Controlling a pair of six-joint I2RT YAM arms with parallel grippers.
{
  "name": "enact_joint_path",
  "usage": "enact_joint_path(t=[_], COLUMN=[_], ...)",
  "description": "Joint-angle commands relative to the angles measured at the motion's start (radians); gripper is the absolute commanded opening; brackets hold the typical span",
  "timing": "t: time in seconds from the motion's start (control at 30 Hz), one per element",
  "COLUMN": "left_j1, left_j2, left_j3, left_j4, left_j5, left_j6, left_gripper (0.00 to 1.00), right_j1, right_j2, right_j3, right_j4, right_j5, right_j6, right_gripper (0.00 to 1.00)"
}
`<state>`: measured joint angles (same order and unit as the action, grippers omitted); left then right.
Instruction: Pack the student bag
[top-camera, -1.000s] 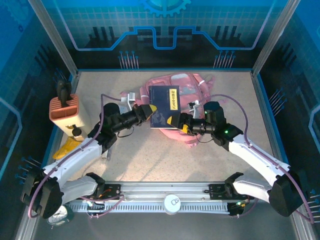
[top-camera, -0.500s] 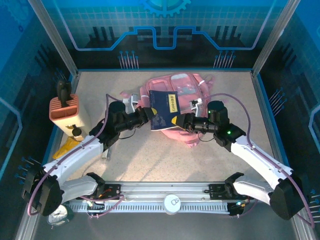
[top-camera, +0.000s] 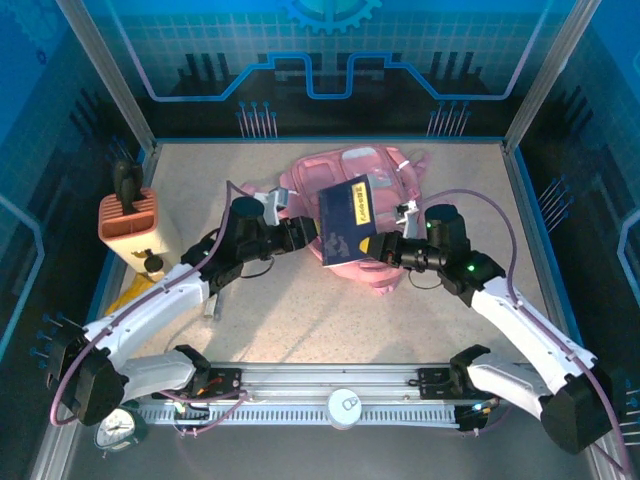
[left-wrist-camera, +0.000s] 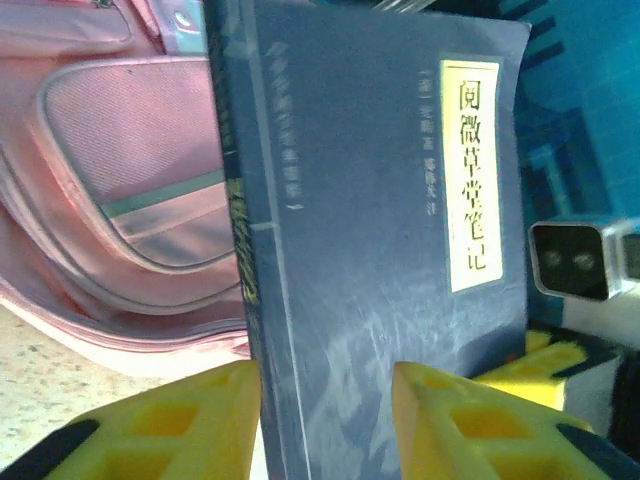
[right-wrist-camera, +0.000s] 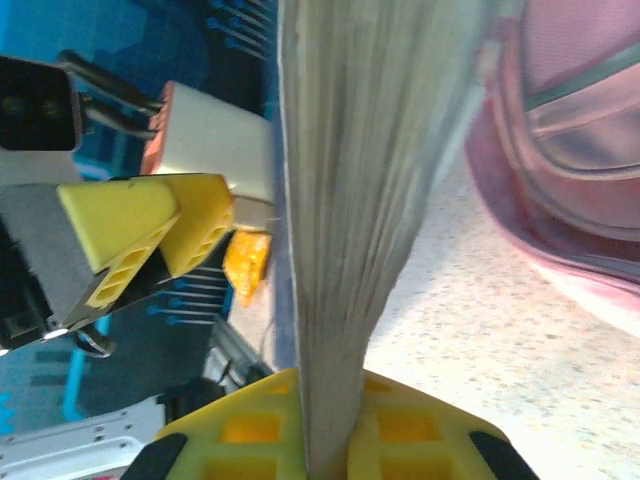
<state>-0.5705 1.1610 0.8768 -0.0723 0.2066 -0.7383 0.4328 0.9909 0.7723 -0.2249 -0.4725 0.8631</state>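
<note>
Your right claw (top-camera: 376, 246) is clamped on the dark blue book (top-camera: 347, 222), tipping it up on edge right over the student bag (top-camera: 380, 168), which lies mid-table toward the far side. Your left claw (top-camera: 304, 232) stands apart at the book's left edge. An orange ribbed box (top-camera: 128, 228) sits well off left.

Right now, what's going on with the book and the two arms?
The right gripper is shut on the page edge of the dark blue book. It holds the book tilted up over the near side of the pink student bag, which lies on the table. The left gripper sits at the book's spine side with its jaws parted, not clamping it. The book is not yet inside the bag.
</note>
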Motion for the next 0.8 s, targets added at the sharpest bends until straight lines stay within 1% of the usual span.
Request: enact_joint_path(t=[0.0, 0.1, 0.2, 0.37, 0.47, 0.53, 0.67, 0.77], left_j1=[-0.022, -0.051, -0.098, -0.137, -0.160, -0.173, -0.201, -0.218], left_j2=[0.041, 0.098, 0.151, 0.274, 0.357, 0.411, 0.506, 0.580], left_j3=[0.055, 0.093, 0.116, 0.191, 0.248, 0.275, 0.330, 0.391], left_j4=[-0.122, -0.173, -0.164, -0.181, -0.198, -0.191, -0.180, -0.207], left_j5=[-0.055, -0.091, -0.126, -0.168, -0.216, -0.222, -0.250, -0.283], left_j6=[0.179, 0.268, 0.383, 0.534, 0.601, 0.632, 0.696, 0.738], left_gripper=[0.44, 0.48, 0.51, 0.57, 0.59, 0.60, 0.63, 0.65], right_j1=[-0.040, -0.084, -0.122, -0.195, -0.238, -0.266, -0.316, -0.351], right_j2=[-0.051, -0.094, -0.137, -0.211, -0.248, -0.266, -0.297, -0.298], right_j3=[0.015, -0.004, -0.025, -0.064, -0.091, -0.105, -0.142, -0.152], right_j4=[-0.126, -0.184, -0.245, -0.328, -0.367, -0.387, -0.393, -0.394], right_j5=[0.058, 0.058, 0.071, 0.063, 0.063, 0.051, 0.029, 0.002], right_j6=[-0.094, -0.117, -0.143, -0.165, -0.174, -0.170, -0.172, -0.174], right_gripper=[0.00, 0.00, 0.00, 0.00, 0.00, 0.00, 0.00, 0.00])
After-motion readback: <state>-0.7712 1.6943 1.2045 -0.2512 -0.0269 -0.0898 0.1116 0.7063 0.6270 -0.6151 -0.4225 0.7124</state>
